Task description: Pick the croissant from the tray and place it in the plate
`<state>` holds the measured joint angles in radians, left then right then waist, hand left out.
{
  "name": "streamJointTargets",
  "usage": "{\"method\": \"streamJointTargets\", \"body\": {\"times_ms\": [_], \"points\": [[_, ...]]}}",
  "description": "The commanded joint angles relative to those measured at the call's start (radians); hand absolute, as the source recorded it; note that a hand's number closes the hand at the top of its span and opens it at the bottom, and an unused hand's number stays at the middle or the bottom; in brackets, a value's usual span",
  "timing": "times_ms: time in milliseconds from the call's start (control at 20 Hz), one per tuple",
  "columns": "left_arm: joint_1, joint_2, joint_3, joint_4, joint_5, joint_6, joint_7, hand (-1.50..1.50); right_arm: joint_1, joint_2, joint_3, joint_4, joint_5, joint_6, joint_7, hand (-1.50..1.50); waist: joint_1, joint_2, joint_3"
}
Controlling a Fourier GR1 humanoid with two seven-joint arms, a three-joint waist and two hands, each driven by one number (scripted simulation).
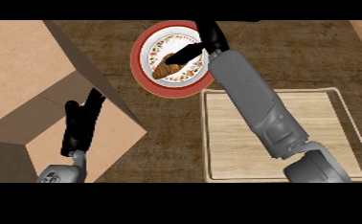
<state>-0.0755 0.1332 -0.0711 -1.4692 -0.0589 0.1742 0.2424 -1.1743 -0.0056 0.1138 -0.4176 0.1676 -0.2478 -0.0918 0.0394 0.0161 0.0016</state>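
The brown croissant (167,69) lies on the left part of the white, flower-patterned plate (157,86) with a red rim, at the top middle of the head view. My right hand (210,37) is over the plate's right side. Its fingers (185,53) stretch out straight to the left and their tips touch the croissant's top. The wooden tray (233,122) lies at the lower right, partly hidden by my right forearm, and nothing shows on its bare part. My left hand (79,122) rests open at the lower left, fingers up.
A large light-brown block (42,74) with slanted faces fills the left side, under and behind my left hand. Dark wood-grain counter (297,55) shows around the plate and above the tray.
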Motion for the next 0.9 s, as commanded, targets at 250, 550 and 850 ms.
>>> {"method": "streamJointTargets", "body": {"times_ms": [250, 550, 850], "points": [[0.012, 0.038, 0.020, -0.042, 0.014, -0.043, 0.030, 0.00, 0.025, -0.026, -0.148, 0.104, -0.109, 0.110, -0.246, -1.50, 0.002, -0.003, -0.001], [-0.028, 0.005, 0.030, 0.015, -0.004, -0.012, 0.009, 0.00, 0.032, 0.002, -0.160, 0.163, -0.096, 0.131, -0.355, -1.50, -0.001, -0.001, -0.001], [0.019, -0.042, 0.007, 0.040, -0.019, 0.000, -0.035, 0.00, 0.020, 0.005, -0.146, 0.161, -0.088, 0.104, -0.332, -1.50, -0.014, -0.008, -0.002]]}}
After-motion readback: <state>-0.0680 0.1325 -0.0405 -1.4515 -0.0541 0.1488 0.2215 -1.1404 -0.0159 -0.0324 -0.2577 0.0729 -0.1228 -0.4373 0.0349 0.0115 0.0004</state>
